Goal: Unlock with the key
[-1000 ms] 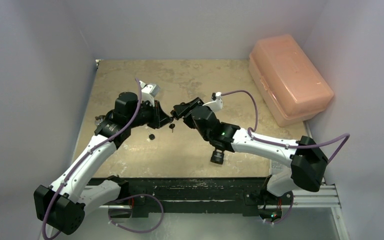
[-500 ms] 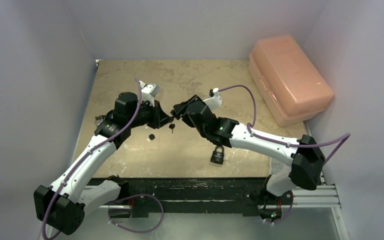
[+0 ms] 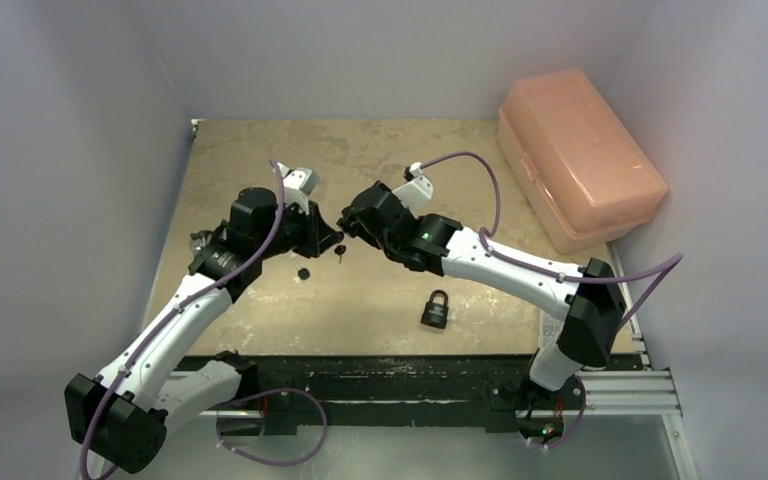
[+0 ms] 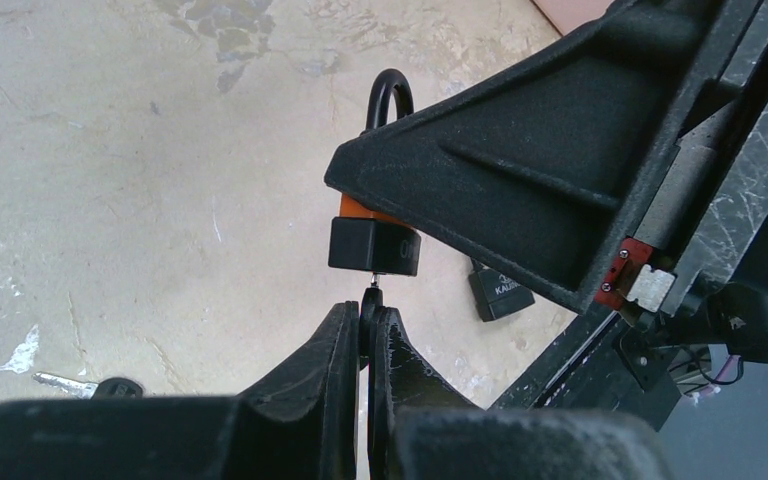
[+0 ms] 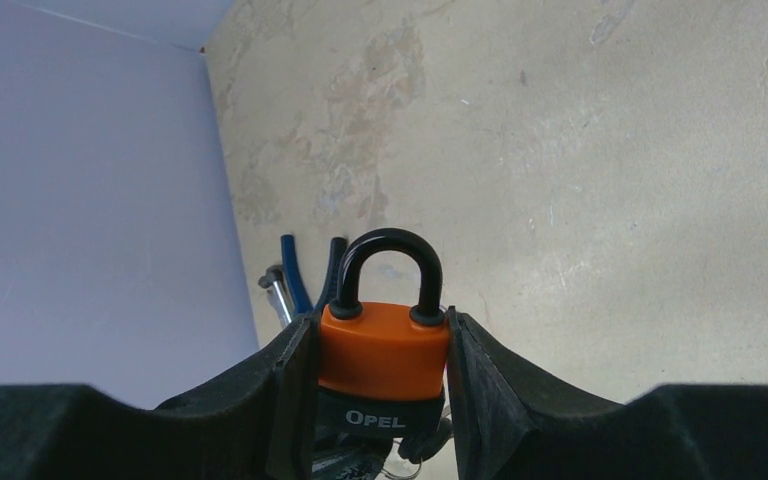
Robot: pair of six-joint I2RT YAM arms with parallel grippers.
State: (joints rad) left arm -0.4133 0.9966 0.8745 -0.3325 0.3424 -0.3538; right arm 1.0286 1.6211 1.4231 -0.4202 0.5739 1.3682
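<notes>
My right gripper (image 5: pixel 384 345) is shut on an orange and black padlock (image 5: pixel 384 352) marked OPEL, shackle closed and pointing away from the wrist. The padlock also shows in the left wrist view (image 4: pixel 374 242), with its black base facing my left gripper. My left gripper (image 4: pixel 369 322) is shut on a black-headed key (image 4: pixel 368 318) whose metal tip meets the padlock's base. In the top view the two grippers meet at mid-table: the left gripper (image 3: pixel 330 236) and the right gripper (image 3: pixel 348 222) almost touch.
A second black padlock (image 3: pixel 436 308) lies near the front edge. A loose black key (image 3: pixel 303 272) lies by the left gripper, another key (image 4: pixel 90 384) in the left wrist view. Blue-handled pliers (image 5: pixel 298 272) lie by the left wall. A pink lidded box (image 3: pixel 577 152) stands back right.
The right arm has turned its gripper a little, almost on the spot. The held orange padlock has moved closer to the left gripper's key. The left arm has barely moved.
</notes>
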